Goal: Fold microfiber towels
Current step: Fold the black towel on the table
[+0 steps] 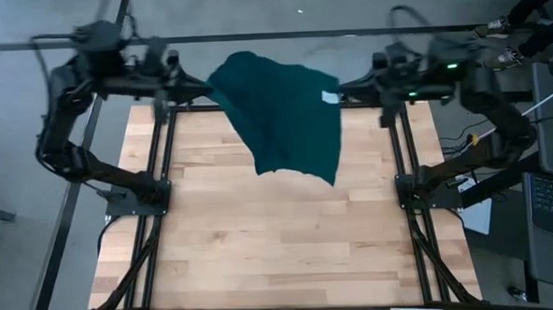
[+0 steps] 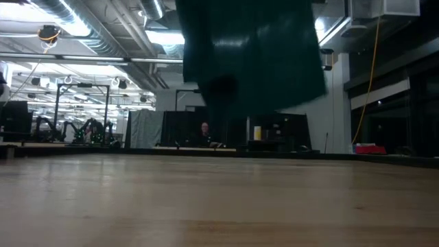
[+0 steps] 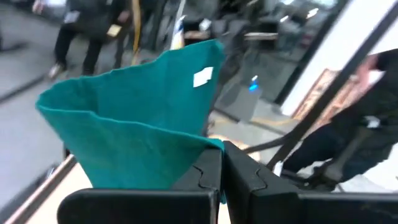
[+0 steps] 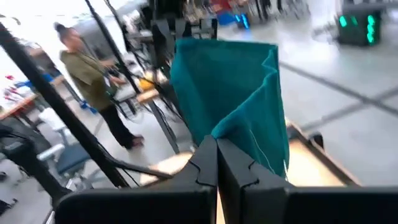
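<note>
**Towel held up by two corners above the far edge of the bench**

Towel hangs in the air, dark teal, one piece, spread between both arms over the far part of the bench. Its lower edge dangles free; from the low view it looks clear of the wood. White tag sits near the right-hand corner.

Left gripper: fingers clamped together on one top corner. Right gripper: fingers clamped on the other top corner. Both wrist views show cloth pinched right at the fingertips.

Step in hand, my read: carrying the towel spread out, to lay it flat for the first fold. To do it well:
- keep both arms level so the top edge stays taut and straight
- lower slowly so the free edge lands first, then drag to flatten
- don't loosen either grip until the cloth lies on the wood

Count: one towel, one tag, two arms, one bench. People visible in the room beyond.
</note>
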Controlling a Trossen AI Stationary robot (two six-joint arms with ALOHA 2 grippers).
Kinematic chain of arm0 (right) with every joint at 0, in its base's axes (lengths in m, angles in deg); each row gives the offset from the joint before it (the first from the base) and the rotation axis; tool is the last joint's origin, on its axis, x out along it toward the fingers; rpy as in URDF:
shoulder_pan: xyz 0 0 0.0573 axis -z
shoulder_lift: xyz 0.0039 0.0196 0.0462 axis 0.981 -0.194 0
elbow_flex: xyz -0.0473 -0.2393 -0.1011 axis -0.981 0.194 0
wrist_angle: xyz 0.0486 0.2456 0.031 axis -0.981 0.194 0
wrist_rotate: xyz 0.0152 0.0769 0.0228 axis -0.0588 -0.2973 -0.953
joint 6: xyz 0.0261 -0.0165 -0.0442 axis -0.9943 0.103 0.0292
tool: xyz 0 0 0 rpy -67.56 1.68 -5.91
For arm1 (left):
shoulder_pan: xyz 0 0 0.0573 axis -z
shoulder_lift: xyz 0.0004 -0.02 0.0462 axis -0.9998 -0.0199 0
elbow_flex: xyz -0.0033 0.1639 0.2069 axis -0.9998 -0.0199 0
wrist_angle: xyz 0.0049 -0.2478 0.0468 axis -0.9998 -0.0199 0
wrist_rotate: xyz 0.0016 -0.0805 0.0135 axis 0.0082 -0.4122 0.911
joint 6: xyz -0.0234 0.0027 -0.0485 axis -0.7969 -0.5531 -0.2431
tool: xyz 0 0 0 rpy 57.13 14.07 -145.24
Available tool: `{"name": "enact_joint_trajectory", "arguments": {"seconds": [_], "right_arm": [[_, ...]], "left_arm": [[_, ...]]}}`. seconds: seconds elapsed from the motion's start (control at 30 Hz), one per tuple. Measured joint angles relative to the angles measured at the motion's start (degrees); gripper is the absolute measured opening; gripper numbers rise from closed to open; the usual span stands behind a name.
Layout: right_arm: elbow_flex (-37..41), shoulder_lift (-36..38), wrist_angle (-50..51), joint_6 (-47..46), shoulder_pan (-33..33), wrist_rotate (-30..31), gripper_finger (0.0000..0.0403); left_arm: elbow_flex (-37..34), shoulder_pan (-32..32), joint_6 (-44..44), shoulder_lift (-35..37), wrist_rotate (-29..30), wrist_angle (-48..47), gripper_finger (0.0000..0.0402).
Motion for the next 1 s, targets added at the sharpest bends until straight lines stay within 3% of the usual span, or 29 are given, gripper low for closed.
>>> {"name": "enact_joint_trajectory", "arguments": {"seconds": [0.23, 0.6, 1.0], "right_arm": [[-10.9, 0.0, 6.7, 2.9, -4.4, 9.3, 0.0], [-13.4, -1.6, 7.1, -0.1, -11.3, 19.1, 0.0], [-13.4, -8.0, 3.4, -2.5, -29.0, 33.7, 0.0]], "left_arm": [[11.9, 5.2, 1.3, 0.2, 4.9, -2.9, 0.0002], [11.7, 6.7, 1.4, 8.2, 4.4, -9.9, 0.0002], [11.7, 6.7, -1.6, 11.3, -1.6, -15.3, 0.0002]]}}
